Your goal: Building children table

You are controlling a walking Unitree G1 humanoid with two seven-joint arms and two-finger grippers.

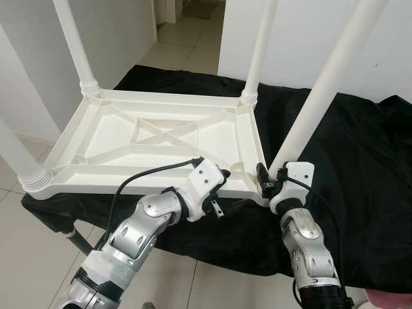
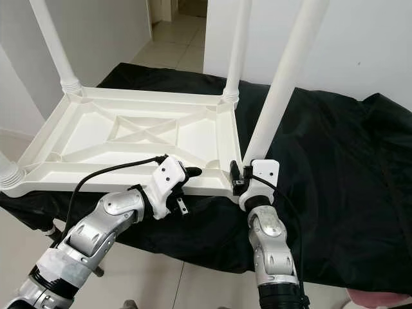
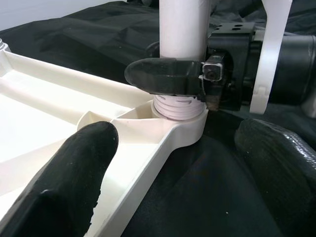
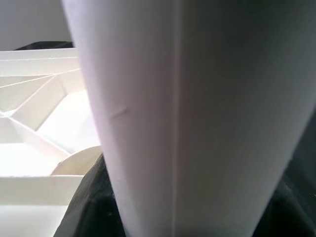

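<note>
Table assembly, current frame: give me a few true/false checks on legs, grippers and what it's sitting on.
1. The tabletop lies upside down, ribbed underside up. True.
2. It rests on bare tiles. False: it lies on a black cloth; tiles show around it.
3. The right gripper is closed around the near-right leg just above its socket. True.
4. The left gripper is clamped on the same leg. False: its fingers are open, by the tabletop's near edge beside the corner.
5. No other leg is fitted. False: three more stand in their corners, such as the far-left leg.
</note>
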